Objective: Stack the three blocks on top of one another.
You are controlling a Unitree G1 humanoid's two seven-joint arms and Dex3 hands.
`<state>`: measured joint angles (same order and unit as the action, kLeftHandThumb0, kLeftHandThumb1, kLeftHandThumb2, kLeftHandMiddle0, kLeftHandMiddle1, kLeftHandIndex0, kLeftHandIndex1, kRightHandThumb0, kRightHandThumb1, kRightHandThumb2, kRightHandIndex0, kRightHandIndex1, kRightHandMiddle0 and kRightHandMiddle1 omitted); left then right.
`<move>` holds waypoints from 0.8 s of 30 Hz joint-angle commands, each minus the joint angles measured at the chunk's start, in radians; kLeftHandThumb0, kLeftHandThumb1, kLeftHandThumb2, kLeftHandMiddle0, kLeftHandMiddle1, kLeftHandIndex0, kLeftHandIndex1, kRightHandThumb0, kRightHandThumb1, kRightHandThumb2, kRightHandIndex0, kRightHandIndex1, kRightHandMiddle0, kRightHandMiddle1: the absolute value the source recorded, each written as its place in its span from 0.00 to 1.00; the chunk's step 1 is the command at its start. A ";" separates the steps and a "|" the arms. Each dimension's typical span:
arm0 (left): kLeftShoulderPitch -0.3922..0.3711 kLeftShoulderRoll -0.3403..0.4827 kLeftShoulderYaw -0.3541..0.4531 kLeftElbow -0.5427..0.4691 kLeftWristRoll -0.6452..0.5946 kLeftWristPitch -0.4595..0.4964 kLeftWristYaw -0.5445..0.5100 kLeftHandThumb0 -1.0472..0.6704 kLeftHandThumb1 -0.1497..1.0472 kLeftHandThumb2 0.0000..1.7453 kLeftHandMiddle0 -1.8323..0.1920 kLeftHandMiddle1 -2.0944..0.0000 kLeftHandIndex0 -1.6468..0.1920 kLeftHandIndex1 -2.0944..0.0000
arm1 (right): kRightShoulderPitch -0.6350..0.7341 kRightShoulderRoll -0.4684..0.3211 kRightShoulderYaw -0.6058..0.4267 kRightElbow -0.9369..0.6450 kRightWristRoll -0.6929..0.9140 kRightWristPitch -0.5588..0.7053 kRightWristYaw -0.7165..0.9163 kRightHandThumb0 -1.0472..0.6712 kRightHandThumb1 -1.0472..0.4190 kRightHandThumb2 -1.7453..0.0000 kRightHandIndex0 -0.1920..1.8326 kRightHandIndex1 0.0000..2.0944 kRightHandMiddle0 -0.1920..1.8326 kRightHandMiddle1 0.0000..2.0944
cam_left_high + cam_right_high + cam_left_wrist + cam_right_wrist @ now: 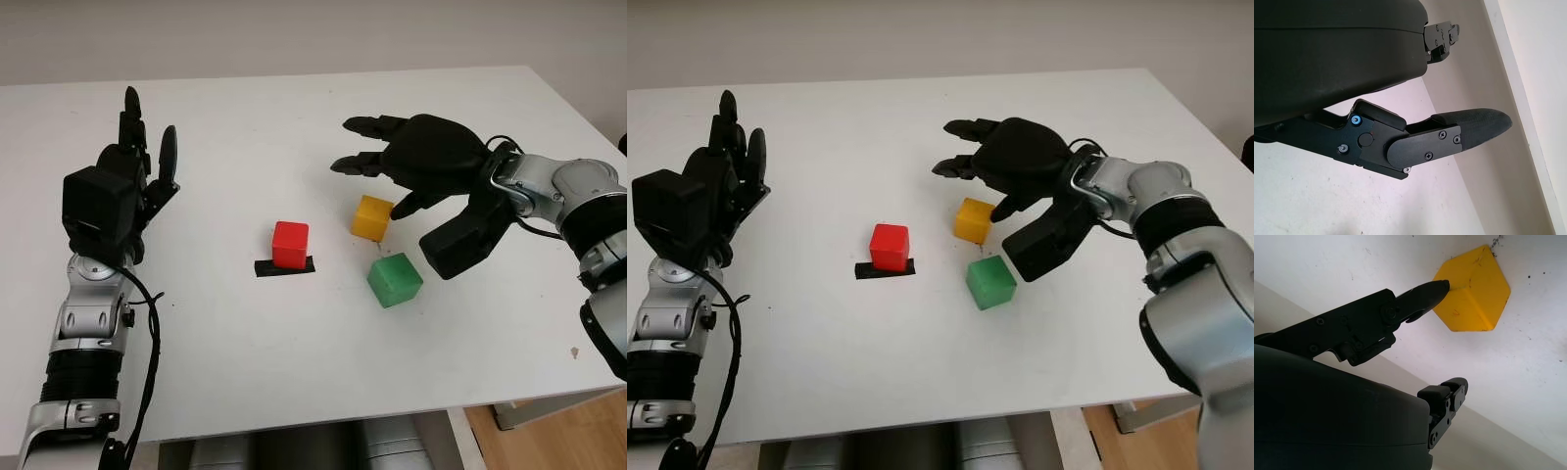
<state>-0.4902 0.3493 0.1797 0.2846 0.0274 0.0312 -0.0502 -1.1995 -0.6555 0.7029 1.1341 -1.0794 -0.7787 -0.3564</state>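
Right hand (416, 162) is open above the small yellow cube block (372, 216) on the white table (245, 333), thumb tip touching its side; left hand (122, 186) open, parked at the table's left; closing now risks nudging it toward the nearby green cube block (395, 279) or red cube block (290, 244); 0 of 3 stacked.

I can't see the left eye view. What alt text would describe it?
The right hand hovers open over a yellow block, one fingertip at its edge. A green block and red block sit nearby on the white table; the left hand is raised, open.

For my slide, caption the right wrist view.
Right hand open over the white table, one fingertip touching the yellow block.
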 commanded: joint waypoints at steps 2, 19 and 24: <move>-0.005 0.009 0.001 -0.014 0.004 -0.005 0.003 0.12 1.00 0.39 1.00 1.00 1.00 0.98 | 0.007 -0.007 0.011 -0.007 0.006 -0.015 0.003 0.35 0.14 0.97 0.17 0.03 0.32 0.05; -0.008 0.000 -0.002 -0.006 0.003 -0.015 0.007 0.14 1.00 0.40 1.00 1.00 1.00 1.00 | 0.008 -0.031 0.050 -0.003 -0.015 -0.023 -0.011 0.34 0.14 0.97 0.17 0.03 0.33 0.04; -0.003 0.001 -0.003 -0.013 0.004 -0.008 0.011 0.13 1.00 0.40 1.00 1.00 1.00 0.99 | 0.012 -0.023 0.055 0.005 -0.014 -0.021 -0.020 0.35 0.13 0.97 0.17 0.03 0.33 0.04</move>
<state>-0.4901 0.3492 0.1795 0.2830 0.0289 0.0257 -0.0433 -1.1914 -0.6714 0.7533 1.1364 -1.0948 -0.8012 -0.3718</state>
